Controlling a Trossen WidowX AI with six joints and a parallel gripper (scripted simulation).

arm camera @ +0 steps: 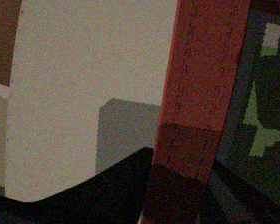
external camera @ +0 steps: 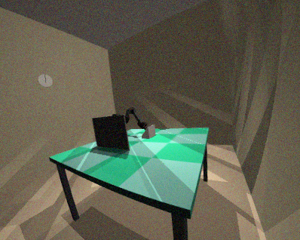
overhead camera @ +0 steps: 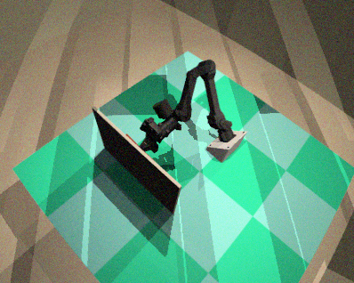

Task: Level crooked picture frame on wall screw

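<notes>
The picture frame [arm camera: 203,65] fills the middle of the wrist view as a red border strip, with a dark inner edge and a dark green picture at the right. In the top view only a thin red sliver of the frame [overhead camera: 130,137] shows over the panel's top edge. My gripper [arm camera: 176,163] [overhead camera: 143,146] is shut on the frame's red border, one dark finger on each side of it. The pale wall panel [arm camera: 86,65] [overhead camera: 135,165] [external camera: 111,132] stands upright, its dark back toward the top and exterior views. The screw and notched strip are hidden; I cannot tell the frame's tilt.
The panel stands on the green checkered table [overhead camera: 251,249] [external camera: 160,155]. The arm's pale base [overhead camera: 224,148] [external camera: 148,131] sits on the panel's front side, with the arm arching between them. A round clock [external camera: 45,80] is on the far room wall.
</notes>
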